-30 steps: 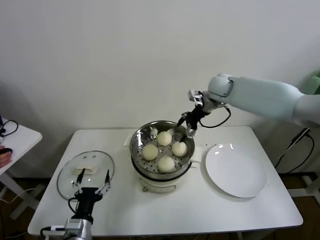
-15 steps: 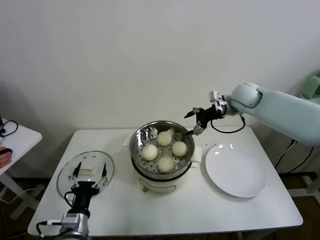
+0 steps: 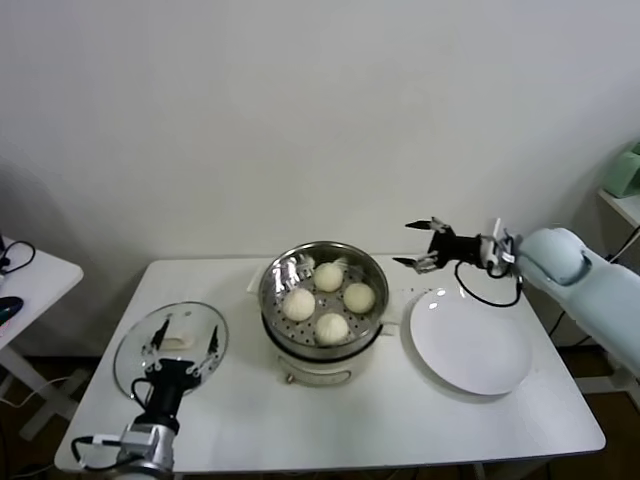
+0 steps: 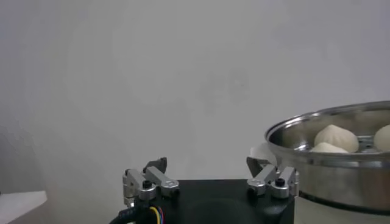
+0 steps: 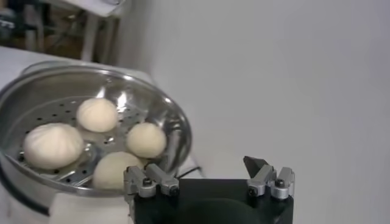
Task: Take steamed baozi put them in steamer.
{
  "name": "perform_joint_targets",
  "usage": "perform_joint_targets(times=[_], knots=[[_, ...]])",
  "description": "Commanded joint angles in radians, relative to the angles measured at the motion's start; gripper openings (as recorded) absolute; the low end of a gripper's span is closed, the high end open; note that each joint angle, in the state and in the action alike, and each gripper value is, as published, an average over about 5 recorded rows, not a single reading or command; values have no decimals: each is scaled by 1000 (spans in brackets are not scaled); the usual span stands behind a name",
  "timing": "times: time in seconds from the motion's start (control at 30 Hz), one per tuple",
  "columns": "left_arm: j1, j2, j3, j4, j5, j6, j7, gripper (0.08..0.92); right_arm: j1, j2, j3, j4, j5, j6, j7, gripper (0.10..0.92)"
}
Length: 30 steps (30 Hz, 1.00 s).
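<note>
No writing can be read. Four steamed baozi (image 3: 329, 277) are seen in the steamer (image 3: 275, 300) at the tabletop's (image 3: 380, 420) middle — right pincer (image 3: 423, 243) released, empty, above the back edge; left pincer (image 3: 185, 341) released over the front-left corner.

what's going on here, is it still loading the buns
All four steamed baozi already sit in the steamer at the table's middle. The right gripper is open and empty, held in the air between the steamer and the bare white plate. The left gripper is open, high over the glass lid at the table's left. Nothing is being held.
</note>
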Motion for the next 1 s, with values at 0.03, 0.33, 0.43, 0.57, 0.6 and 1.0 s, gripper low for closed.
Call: perform_joint_targets(times=[0.03, 0.33, 0.43, 0.57, 0.6, 1.0], knots=[[-14, 4, -3, 2, -49, 23, 28, 823, -798, 201, 881, 158, -148, 73, 155, 823], [-19, 4, -11, 20, -79, 42, 42, 823, -1047, 591, 1143, 294, -277, 113, 180, 823], [-10, 4, -6, 22, -71, 41, 44, 823, -1119, 722, 1193, 339, -329, 138, 213, 823], [-23, 7, 3, 32, -77, 39, 7, 823, -1200, 834, 1222, 361, -352, 196, 226, 823], [-29, 6, 2, 34, -78, 41, 1, 823, -1217, 849, 1224, 362, -349, 208, 226, 823], [-56, -14, -28, 25, -74, 39, 28, 823, -1322, 901, 1202, 352, -282, 271, 236, 823]])
